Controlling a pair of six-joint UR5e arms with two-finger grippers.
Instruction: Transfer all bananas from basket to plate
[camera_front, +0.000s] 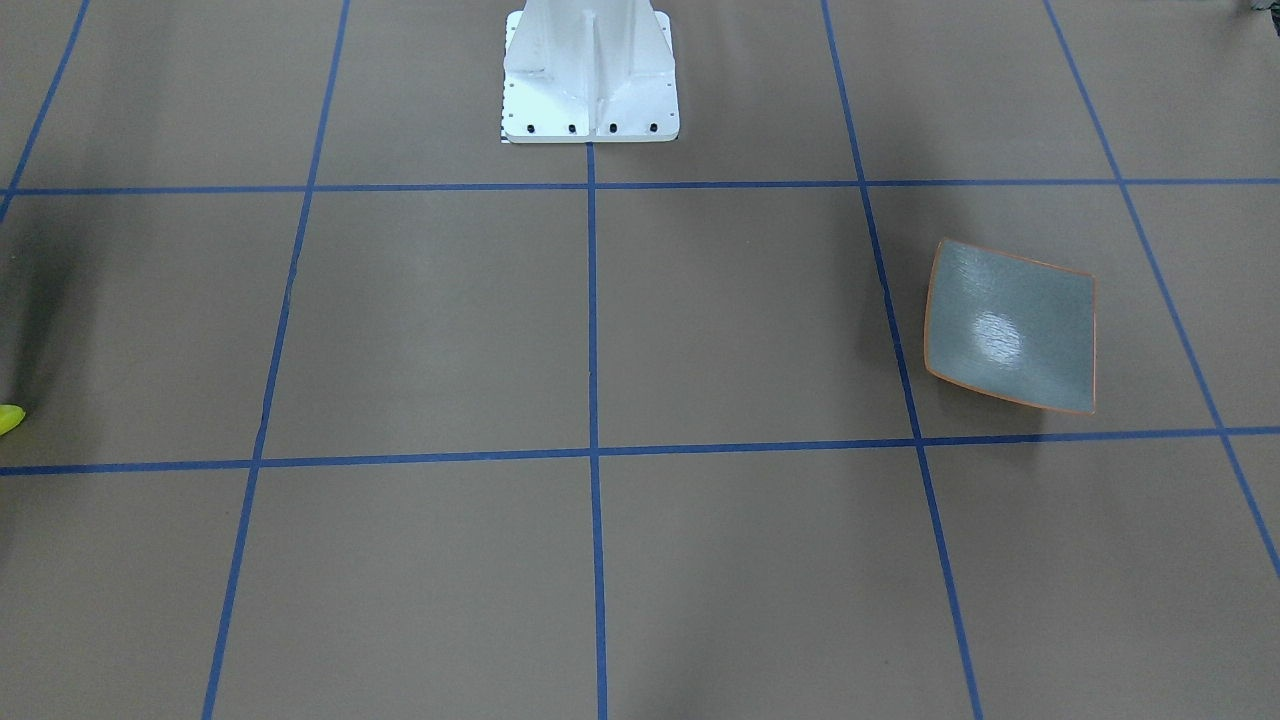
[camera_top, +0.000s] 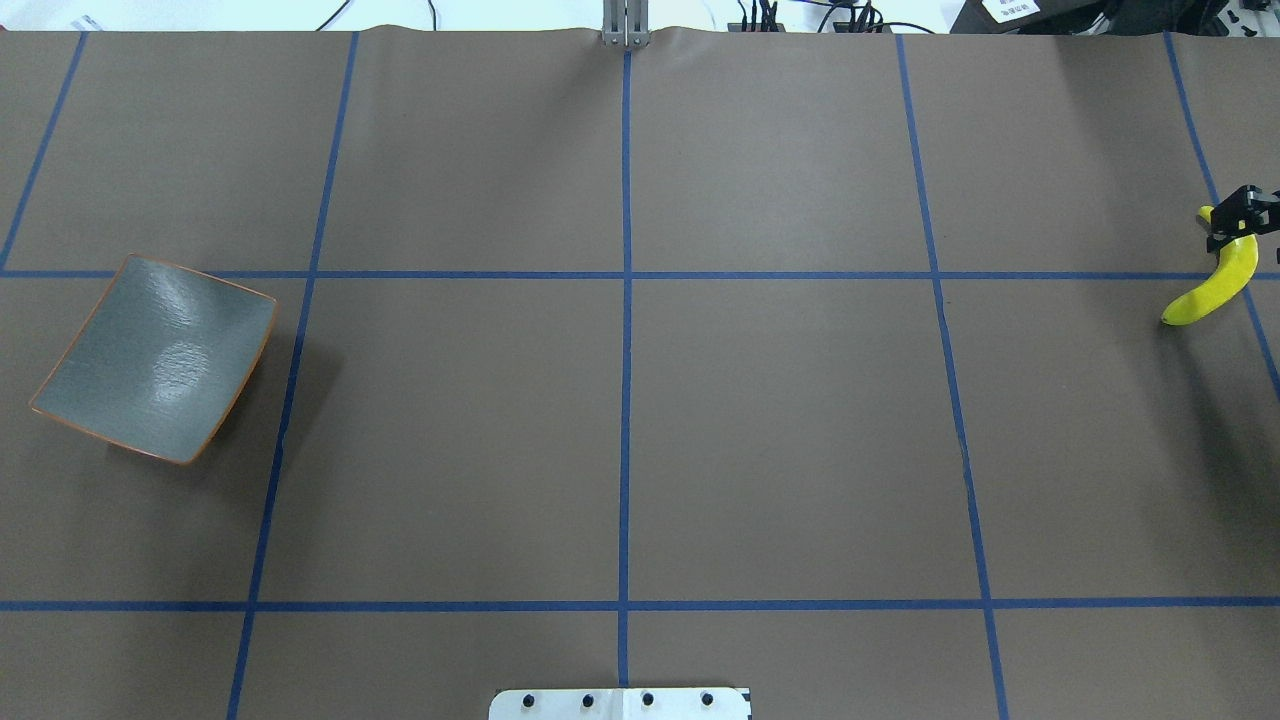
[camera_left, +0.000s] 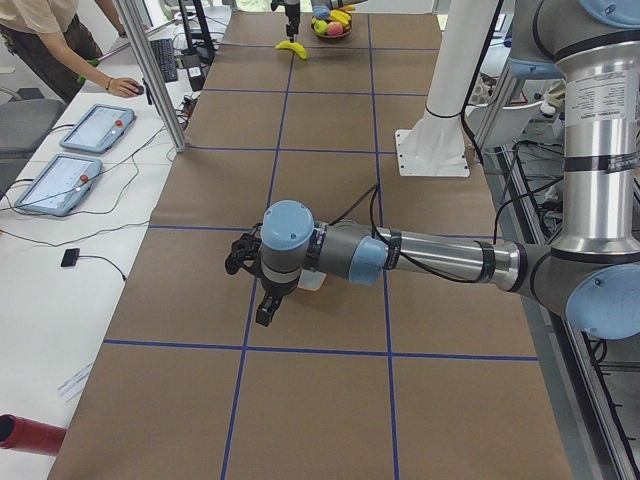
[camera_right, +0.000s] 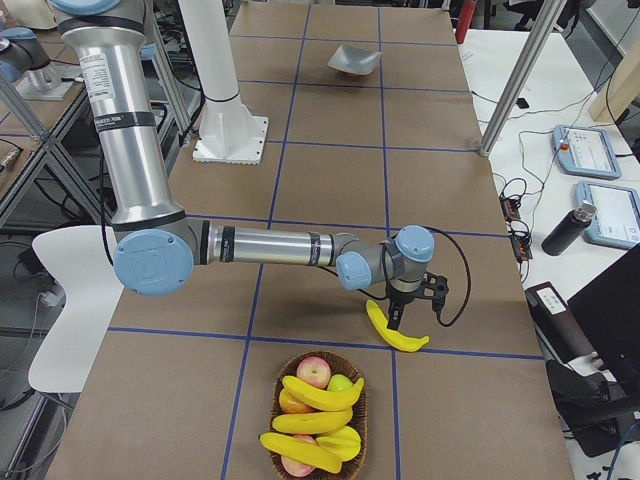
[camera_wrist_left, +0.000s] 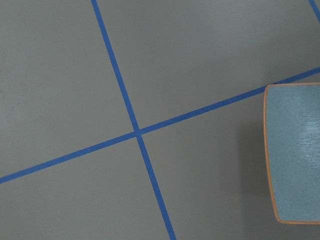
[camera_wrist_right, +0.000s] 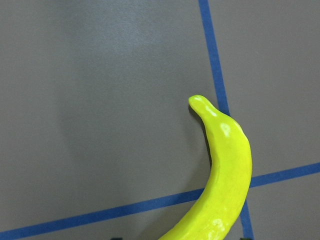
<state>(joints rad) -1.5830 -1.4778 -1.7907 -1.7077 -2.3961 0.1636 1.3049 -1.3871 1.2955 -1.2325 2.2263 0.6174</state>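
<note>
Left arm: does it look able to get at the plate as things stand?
Probably yes. The left gripper hangs just beside the plate, which is bare, and nothing lies between them. The right gripper hangs open above a banana far off to the right, well clear.

Open ground: the middle of the table (camera_top: 780, 420) runs free from the white pedestal (camera_front: 590, 75) at the robot-side edge to the operators' edge. Near the left end, the left arm (camera_left: 440, 258) stretches high above the surface just beside the plate (camera_top: 155, 355). At the right end, the right arm (camera_right: 270, 245), its right gripper (camera_top: 1232, 232) open above a banana (camera_top: 1215, 292), bars the approach to the basket (camera_right: 277, 415).
</note>
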